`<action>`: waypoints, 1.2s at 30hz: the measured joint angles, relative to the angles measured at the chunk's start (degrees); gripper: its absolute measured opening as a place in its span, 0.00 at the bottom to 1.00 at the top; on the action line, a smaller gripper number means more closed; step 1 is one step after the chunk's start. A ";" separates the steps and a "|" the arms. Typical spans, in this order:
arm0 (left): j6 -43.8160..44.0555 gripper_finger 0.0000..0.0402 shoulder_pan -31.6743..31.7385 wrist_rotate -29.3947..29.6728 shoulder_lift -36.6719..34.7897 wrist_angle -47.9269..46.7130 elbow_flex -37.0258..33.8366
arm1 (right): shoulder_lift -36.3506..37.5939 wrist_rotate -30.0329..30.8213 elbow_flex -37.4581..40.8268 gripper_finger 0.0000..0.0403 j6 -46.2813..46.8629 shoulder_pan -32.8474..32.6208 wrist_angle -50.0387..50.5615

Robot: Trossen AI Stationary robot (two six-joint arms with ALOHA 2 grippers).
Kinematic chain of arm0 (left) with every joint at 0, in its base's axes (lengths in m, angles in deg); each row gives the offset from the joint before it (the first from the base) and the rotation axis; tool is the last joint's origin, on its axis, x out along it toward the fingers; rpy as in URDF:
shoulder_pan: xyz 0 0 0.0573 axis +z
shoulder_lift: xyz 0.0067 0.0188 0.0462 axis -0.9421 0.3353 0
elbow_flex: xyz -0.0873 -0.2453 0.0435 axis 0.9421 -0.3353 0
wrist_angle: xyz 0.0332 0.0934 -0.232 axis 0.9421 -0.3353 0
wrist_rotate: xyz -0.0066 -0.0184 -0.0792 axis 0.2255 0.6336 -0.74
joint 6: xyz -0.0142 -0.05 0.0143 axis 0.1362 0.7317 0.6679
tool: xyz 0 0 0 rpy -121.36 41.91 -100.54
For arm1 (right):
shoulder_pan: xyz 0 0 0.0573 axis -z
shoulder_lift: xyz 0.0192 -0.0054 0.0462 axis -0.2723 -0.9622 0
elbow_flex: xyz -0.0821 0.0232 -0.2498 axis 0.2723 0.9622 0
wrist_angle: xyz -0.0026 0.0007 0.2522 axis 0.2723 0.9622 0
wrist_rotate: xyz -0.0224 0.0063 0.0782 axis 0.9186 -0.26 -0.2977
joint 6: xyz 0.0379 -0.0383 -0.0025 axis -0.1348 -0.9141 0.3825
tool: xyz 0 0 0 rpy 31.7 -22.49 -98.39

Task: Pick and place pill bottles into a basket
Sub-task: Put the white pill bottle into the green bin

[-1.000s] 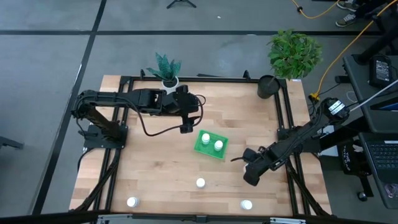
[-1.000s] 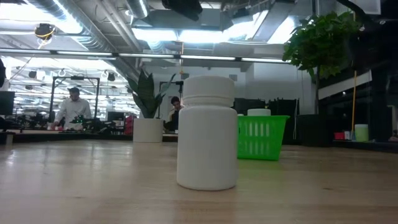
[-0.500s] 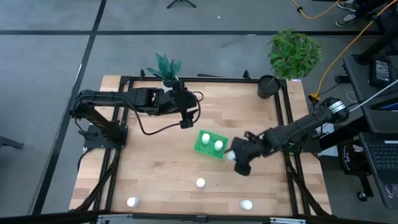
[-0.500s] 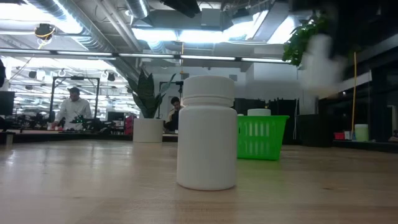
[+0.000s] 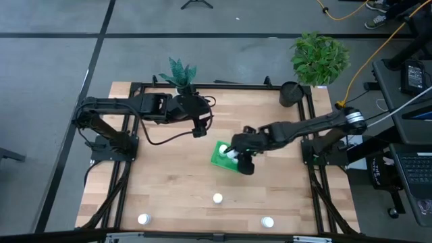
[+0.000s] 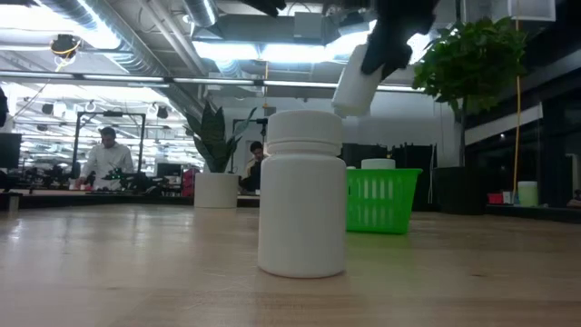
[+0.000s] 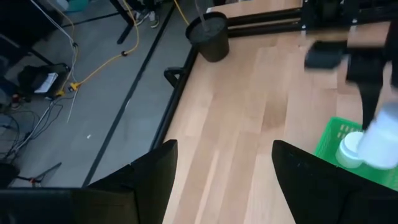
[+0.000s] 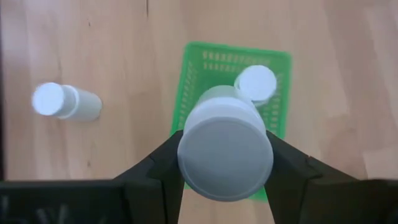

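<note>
Above the green basket (image 5: 221, 156), the right arm reaches across the table, its right gripper (image 8: 225, 163) clamped on 1 pill bottle (image 8: 225, 149), held tilted. Two other bottles stand inside the basket. The left gripper (image 7: 221, 168) hangs spread apart near the table's rear.

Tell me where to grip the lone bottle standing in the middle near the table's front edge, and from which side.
Take the bottle by its straight white body just under the cap, coming straight down from above. It stands upright, cap up, with nothing close beside it. The right hand is busy, holding another bottle over the basket.
</note>
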 joint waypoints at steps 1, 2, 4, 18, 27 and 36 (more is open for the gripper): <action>-0.02 0.63 0.00 0.00 -0.22 -0.08 0.00 | -1.51 -0.24 -0.93 0.41 -0.83 0.16 0.10; -0.02 0.63 0.00 0.01 -0.35 -0.13 0.00 | -2.84 -0.45 -1.78 0.41 -1.95 0.33 0.19; -0.02 0.63 0.00 0.02 -0.63 -0.26 0.00 | -5.04 -0.55 -3.29 0.41 -3.45 0.38 -0.20; -0.04 0.63 -0.02 -0.52 -1.08 -1.03 0.00 | -10.80 -5.02 -5.20 0.41 -6.22 2.01 -3.20; -0.06 0.63 -0.02 -1.04 -1.08 -1.07 0.00 | -11.94 -5.32 -5.26 0.41 -6.20 2.78 -4.03; -0.09 0.63 0.00 -1.33 -1.06 -1.53 0.00 | -14.54 -7.09 -5.26 0.41 -6.07 2.98 -5.18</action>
